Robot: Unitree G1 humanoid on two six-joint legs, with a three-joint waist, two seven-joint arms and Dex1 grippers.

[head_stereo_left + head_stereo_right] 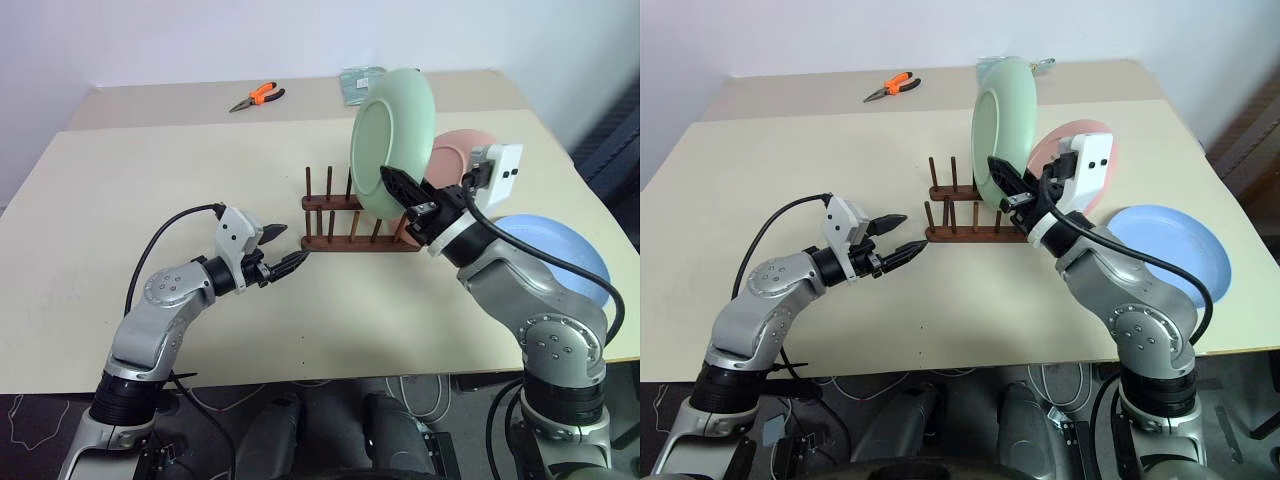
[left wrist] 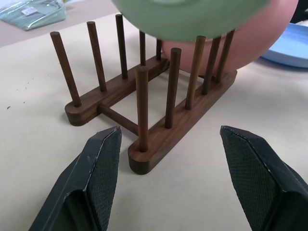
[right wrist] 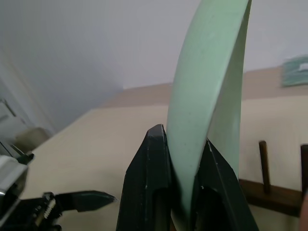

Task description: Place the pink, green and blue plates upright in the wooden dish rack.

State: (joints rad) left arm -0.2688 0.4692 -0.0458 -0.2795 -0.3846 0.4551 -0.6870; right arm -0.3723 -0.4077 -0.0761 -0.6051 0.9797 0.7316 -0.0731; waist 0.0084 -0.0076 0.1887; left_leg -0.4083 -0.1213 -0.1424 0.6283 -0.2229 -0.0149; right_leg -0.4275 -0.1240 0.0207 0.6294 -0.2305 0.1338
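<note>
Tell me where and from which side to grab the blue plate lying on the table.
Grip the blue plate by its raised rim with the claw, one finger over and one under. It lies flat on the table at the robot's right, beside the wooden dish rack, so probably come in low from the right edge.

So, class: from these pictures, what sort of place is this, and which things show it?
Probably a lab or workshop test bench, not a kitchen: a plain beige table against a bare wall, orange-handled pliers lying on it, and loose cables hanging below the table's near edge.
</note>
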